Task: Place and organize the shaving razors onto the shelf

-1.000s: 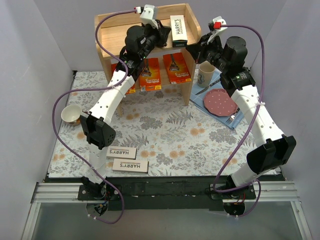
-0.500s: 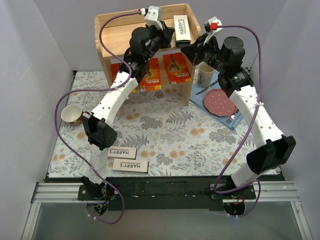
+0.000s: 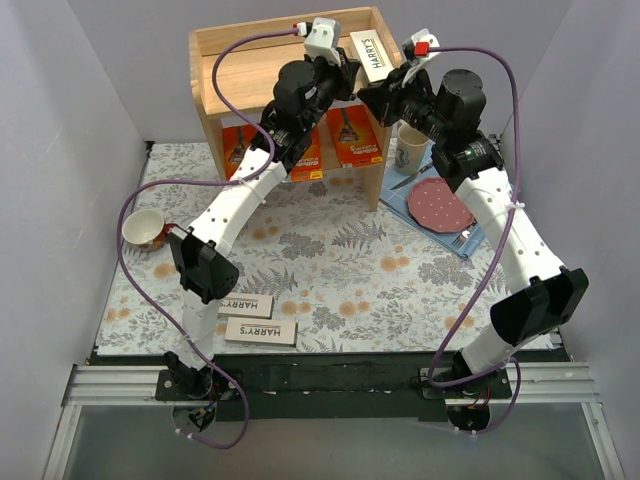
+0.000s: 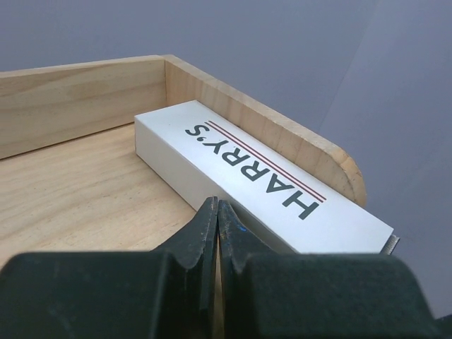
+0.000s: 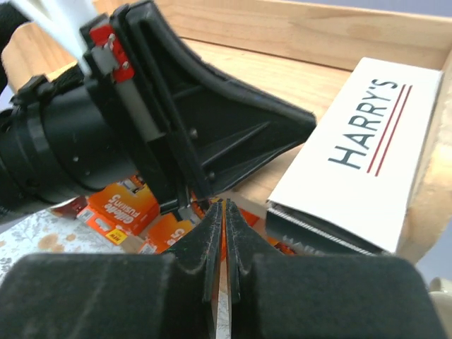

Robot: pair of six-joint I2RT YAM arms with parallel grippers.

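One HARRY'S box (image 4: 261,180) on shelf (image 4: 78,92), left claw (image 4: 217,206) seemingly touching its side

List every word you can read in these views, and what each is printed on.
"HARRY'S": white box on the shelf top.
"HARRY'S": near box on the table.
"HARRY'S": far box just behind it.
Print on the orange packs: "Gillette FUSION5".

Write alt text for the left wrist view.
A long white box lettered HARRY'S lies flat on a wooden shelf, along its side rail near the back corner. The left gripper, shut and empty, points at its long side.
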